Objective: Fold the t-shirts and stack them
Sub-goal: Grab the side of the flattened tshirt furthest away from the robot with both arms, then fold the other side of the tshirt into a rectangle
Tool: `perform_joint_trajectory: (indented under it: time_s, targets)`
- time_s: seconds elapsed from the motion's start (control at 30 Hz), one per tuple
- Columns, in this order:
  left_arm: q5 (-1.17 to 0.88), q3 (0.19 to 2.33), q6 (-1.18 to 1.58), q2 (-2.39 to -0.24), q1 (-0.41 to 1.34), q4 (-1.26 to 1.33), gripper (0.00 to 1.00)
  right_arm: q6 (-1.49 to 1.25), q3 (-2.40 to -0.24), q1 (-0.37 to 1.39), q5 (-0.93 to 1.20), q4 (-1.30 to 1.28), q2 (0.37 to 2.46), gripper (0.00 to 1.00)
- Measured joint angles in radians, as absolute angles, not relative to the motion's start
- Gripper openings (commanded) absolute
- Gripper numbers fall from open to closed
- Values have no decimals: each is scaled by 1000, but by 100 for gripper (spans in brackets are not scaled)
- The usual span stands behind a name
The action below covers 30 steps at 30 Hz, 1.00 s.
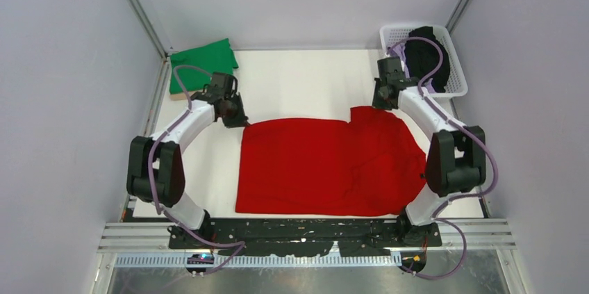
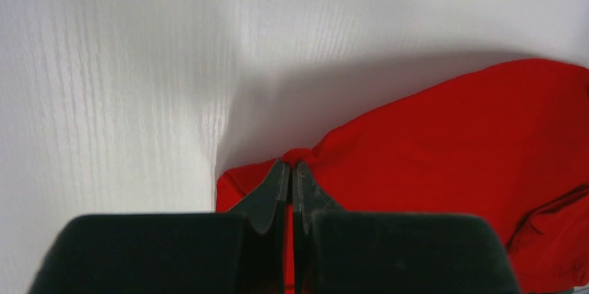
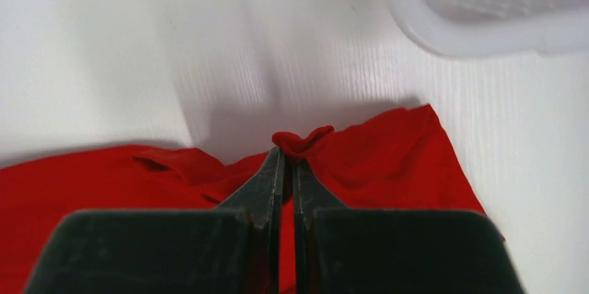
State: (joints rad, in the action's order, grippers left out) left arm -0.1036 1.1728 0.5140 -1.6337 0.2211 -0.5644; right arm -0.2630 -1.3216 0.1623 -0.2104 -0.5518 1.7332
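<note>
The red t-shirt point(image 1: 326, 165) lies spread on the white table in the top view. My left gripper point(image 1: 238, 120) is shut on its far left corner; the left wrist view shows red cloth point(image 2: 444, 148) pinched between the closed fingertips point(image 2: 292, 167). My right gripper point(image 1: 378, 105) is shut on the shirt's far right part; the right wrist view shows a bunch of red cloth point(image 3: 302, 141) at the closed tips point(image 3: 288, 153). A folded green t-shirt point(image 1: 203, 64) lies at the far left corner. A tan shirt is in view under the green one.
A white basket point(image 1: 455, 64) at the far right holds black point(image 1: 427, 54) and lavender garments; its rim shows in the right wrist view point(image 3: 444, 30). Grey walls enclose the table on three sides. The arm bases stand at the near edge.
</note>
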Motion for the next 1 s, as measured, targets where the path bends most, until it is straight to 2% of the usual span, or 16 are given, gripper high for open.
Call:
perform_joint_trajectory:
  time_s: [0.4, 0.83, 1.0]
  targets:
    - [-104, 978, 515, -1402, 255, -547, 0, -318, -1012, 208, -269, -699, 1283, 5]
    - [-79, 720, 543, -1140, 270, -552, 0, -442, -863, 312, -295, -1023, 952, 5]
    - [-80, 640, 569, -1100, 274, -550, 0, -491, -821, 334, -290, -1116, 920, 15]
